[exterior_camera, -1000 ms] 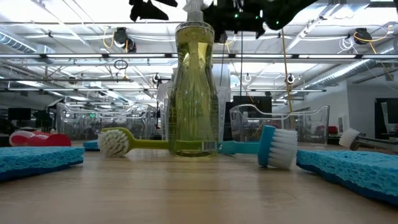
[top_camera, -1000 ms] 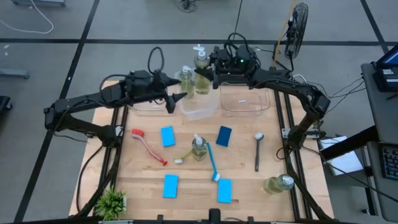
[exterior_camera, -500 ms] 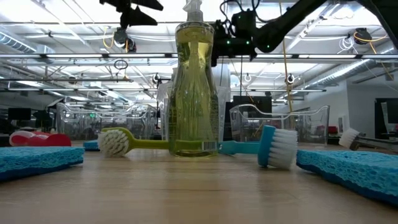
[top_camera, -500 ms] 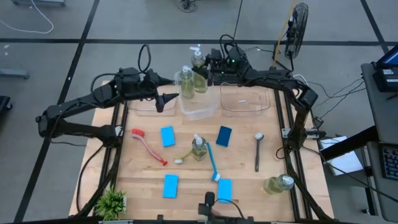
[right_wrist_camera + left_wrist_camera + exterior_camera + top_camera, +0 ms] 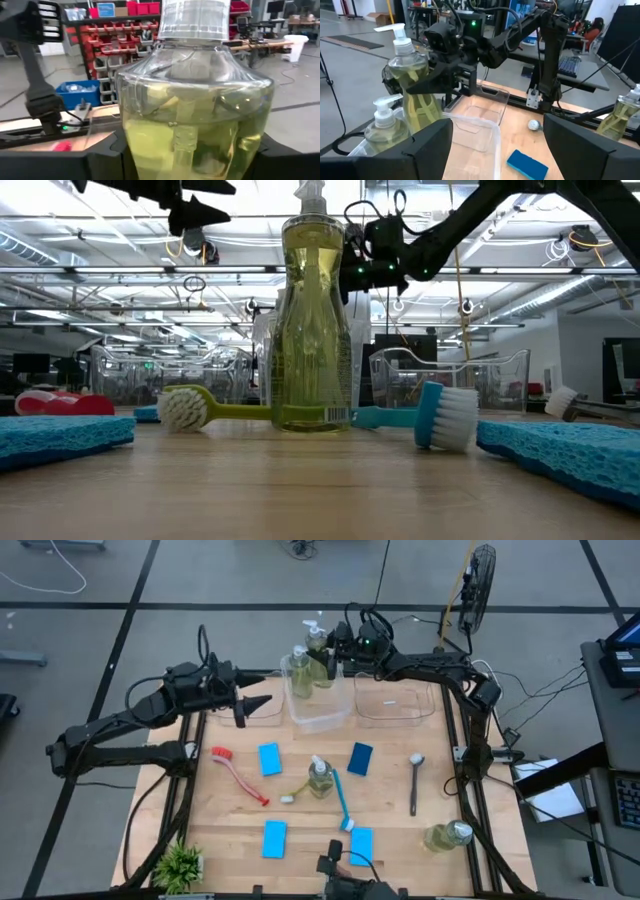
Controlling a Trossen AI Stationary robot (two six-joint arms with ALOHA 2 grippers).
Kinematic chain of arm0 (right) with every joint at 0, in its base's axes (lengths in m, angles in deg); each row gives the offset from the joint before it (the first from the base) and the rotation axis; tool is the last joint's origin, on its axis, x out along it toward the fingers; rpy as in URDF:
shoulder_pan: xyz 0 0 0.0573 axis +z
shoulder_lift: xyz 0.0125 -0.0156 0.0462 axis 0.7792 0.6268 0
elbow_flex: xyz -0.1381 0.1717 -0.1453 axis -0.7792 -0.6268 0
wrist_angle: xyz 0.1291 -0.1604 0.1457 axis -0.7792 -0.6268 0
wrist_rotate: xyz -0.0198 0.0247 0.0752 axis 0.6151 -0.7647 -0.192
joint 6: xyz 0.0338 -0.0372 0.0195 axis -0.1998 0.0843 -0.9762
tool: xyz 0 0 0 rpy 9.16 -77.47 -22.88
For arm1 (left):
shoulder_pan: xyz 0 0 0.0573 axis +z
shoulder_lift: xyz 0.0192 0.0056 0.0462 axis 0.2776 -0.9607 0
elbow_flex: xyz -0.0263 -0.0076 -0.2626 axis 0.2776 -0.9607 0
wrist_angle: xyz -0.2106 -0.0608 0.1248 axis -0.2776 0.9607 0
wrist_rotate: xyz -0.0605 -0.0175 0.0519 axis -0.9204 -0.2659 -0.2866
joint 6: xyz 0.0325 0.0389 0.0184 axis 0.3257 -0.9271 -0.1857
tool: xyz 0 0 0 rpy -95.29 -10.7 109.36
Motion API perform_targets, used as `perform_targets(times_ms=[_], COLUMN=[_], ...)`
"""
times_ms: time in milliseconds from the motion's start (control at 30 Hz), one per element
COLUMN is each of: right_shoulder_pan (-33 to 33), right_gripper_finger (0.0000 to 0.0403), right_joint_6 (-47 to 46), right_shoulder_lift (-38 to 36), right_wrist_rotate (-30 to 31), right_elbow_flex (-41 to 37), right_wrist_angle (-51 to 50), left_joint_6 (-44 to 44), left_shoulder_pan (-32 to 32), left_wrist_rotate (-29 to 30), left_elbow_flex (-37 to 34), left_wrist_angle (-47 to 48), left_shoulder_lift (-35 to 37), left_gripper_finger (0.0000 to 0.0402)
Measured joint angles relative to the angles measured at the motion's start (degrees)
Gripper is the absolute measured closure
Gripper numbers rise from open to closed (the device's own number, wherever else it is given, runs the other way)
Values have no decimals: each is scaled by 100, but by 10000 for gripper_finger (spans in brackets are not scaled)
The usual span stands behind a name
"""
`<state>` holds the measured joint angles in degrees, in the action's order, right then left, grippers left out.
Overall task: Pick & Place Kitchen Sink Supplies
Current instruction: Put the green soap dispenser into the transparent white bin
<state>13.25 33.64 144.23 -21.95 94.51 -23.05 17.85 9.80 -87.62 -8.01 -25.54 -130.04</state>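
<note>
Four pump bottles showed from above: my right gripper (image 5: 325, 657) was clamped on one bottle (image 5: 320, 652), holding it over the back edge of the middle bin (image 5: 322, 712), just beside a second bottle (image 5: 300, 675) standing in that bin. A third bottle (image 5: 319, 779) stood mid-table between a yellow-green brush (image 5: 298, 789) and a blue brush (image 5: 342, 804); the fourth (image 5: 446, 836) stood near the front right corner. My left gripper (image 5: 250, 708) hung empty with its fingers apart above the left bin (image 5: 245, 712), well clear of the bottles. Blue sponges (image 5: 268, 759) lay scattered, with a red brush (image 5: 238, 772) to the left and a dark grey brush (image 5: 414, 781) to the right.

From table height, the standing bottle (image 5: 313, 330) filled the middle of my picture, brush heads either side, while both arms showed high above.

Through the left wrist camera I saw the held bottle (image 5: 412, 82) raised in the right gripper (image 5: 437, 77), the bin bottle (image 5: 382, 132) lower beside it.

Through the right wrist camera the gripped bottle (image 5: 195, 115) sat squeezed between the dark fingers (image 5: 65, 162).
</note>
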Motion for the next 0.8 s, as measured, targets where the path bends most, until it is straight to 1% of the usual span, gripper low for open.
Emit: perform_targets(times_ms=[133,300,433,600,700,800], right_shoulder_pan=[7,13,61,50,55,51], right_gripper_finger=[211,211,211,211,211,211], right_joint_6=[267,283,554,604,603,576], right_shoulder_lift=[-11,-9,-9,-9,-9,-9], right_wrist_rotate=[209,280,668,727,860,879], right_elbow_flex=[2,2,2,2,-1,-113], right_wrist_angle=[-242,-332,-498,-538,-573,-376], left_joint_6=[2,-23,-31,-32,2,19], left_shoulder_pan=[0,0,0,0,0,0], left_wrist_rotate=[0,26,27,31,31,35], left_elbow_flex=[-43,-45,-45,-45,-45,-45], left_wrist_angle=[-5,3,8,54,58,57], left_shoulder_lift=[47,31,31,31,29,29], left_gripper_finger=[82,76,80,90,93,91])
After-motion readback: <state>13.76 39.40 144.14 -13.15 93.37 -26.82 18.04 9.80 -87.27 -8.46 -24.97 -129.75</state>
